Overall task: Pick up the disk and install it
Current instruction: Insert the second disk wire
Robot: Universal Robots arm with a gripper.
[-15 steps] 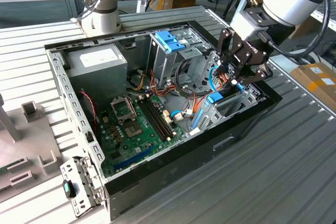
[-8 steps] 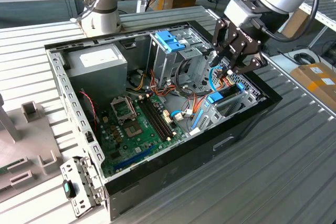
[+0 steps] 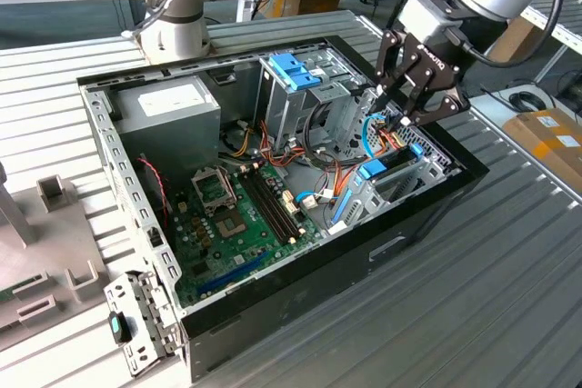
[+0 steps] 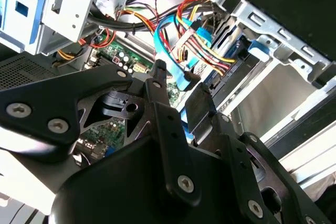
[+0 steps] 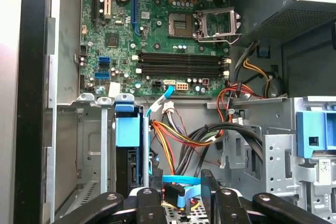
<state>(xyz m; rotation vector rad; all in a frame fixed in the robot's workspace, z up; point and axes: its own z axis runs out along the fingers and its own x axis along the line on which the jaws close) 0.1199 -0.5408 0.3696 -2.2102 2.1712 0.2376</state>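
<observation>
The disk (image 3: 389, 166) stands on edge in the metal drive bay at the exterior view's right end of the open computer case (image 3: 382, 252), its light-blue carrier tab up. In the first wrist view the disk (image 5: 127, 129) shows that tab above a dark body in the bay slot. My gripper (image 3: 397, 114) hovers just above the bay, apart from the disk. Its fingers (image 5: 208, 182) are open, and a blue data cable with a black plug (image 5: 176, 190) runs between them untouched. In the second wrist view the gripper (image 4: 177, 90) hangs over the same cable bundle, the disk's tab (image 4: 257, 48) beyond.
A metal drive cage with a blue latch (image 3: 294, 70) stands beside the bay. Bundled wires (image 3: 314, 147) lie between them beside the motherboard (image 3: 241, 211). A power supply (image 3: 168, 111) fills the far corner. A loose bracket (image 3: 136, 320) lies outside the case.
</observation>
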